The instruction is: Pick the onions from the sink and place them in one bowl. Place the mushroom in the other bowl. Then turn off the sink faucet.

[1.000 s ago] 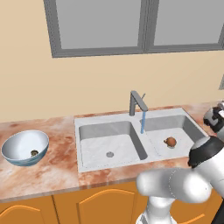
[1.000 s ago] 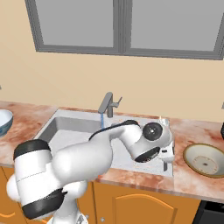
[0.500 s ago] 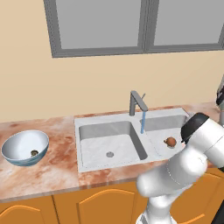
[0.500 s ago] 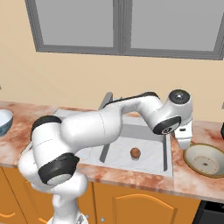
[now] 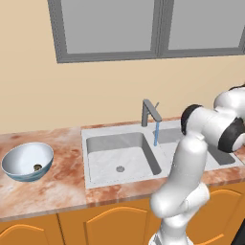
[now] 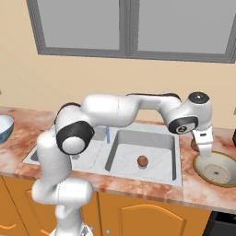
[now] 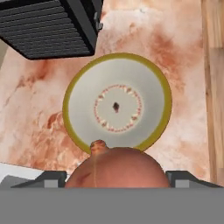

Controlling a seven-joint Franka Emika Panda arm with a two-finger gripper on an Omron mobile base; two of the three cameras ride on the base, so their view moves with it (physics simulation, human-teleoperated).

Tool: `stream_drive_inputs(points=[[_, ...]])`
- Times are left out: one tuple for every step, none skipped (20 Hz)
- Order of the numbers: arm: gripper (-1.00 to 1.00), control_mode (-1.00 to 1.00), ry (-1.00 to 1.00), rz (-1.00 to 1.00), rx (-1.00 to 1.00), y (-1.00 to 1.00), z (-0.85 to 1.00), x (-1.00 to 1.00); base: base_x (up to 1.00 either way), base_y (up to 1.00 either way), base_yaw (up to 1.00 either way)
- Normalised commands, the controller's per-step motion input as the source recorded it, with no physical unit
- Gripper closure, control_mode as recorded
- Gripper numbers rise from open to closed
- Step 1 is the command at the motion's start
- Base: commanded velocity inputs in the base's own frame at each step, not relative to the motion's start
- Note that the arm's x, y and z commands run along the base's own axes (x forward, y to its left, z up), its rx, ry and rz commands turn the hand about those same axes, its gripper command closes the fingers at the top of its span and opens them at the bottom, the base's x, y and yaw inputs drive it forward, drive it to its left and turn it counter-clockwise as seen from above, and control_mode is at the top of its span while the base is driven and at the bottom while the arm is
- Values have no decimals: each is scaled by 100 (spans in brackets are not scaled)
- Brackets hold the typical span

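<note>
My gripper [image 7: 116, 176] is shut on an onion [image 7: 114, 164], round and orange-brown, which bulges between the dark fingertips [image 7: 181, 177]. Just beyond it lies the pale tan bowl [image 7: 81, 111] with its yellow-brown rim. From the right base view, the gripper [image 6: 202, 150] hangs over the left rim of that bowl [image 6: 229, 180]. A second onion [image 6: 142, 161] rests in the right basin of the sink [image 6: 161, 138]. The faucet [image 5: 150, 111] runs a blue stream. The blue-and-white bowl [image 5: 19, 160] on the left counter holds the small dark mushroom [image 5: 37, 167].
A black ribbed appliance [image 7: 48, 26] stands right beside the tan bowl, on its far side from the sink. The marbled counter [image 7: 183, 131] ends at a wooden edge to one side. My white arm [image 6: 124, 108] stretches across the sink.
The arm rose out of the right basin and swung right with an onion in the gripper, ending over the tan bowl's rim. The other onion stayed in the sink.
</note>
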Motion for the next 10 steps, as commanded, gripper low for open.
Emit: stream_drive_inputs(points=[[100,-100,10,0,0,-43,-43,21,0,0,0],[100,-100,10,1,1,-41,-37,22,0,0,0],[100,-100,9,3,3,-50,-27,18,0,0,0],[100,-100,11,3,6,-51,-20,21,0,0,0],[100,-100,13,4,8,-55,-7,14,0,0,0],[100,-100,16,3,10,-52,0,12,0,0,0],[100,-100,18,5,14,-61,0,5,0,0,0],[100,-100,21,5,14,-62,0,3,0,0,0],[100,-100,22,5,13,-61,0,0,0,0,0],[100,-100,22,6,12,-59,0,0,0,0,0]])
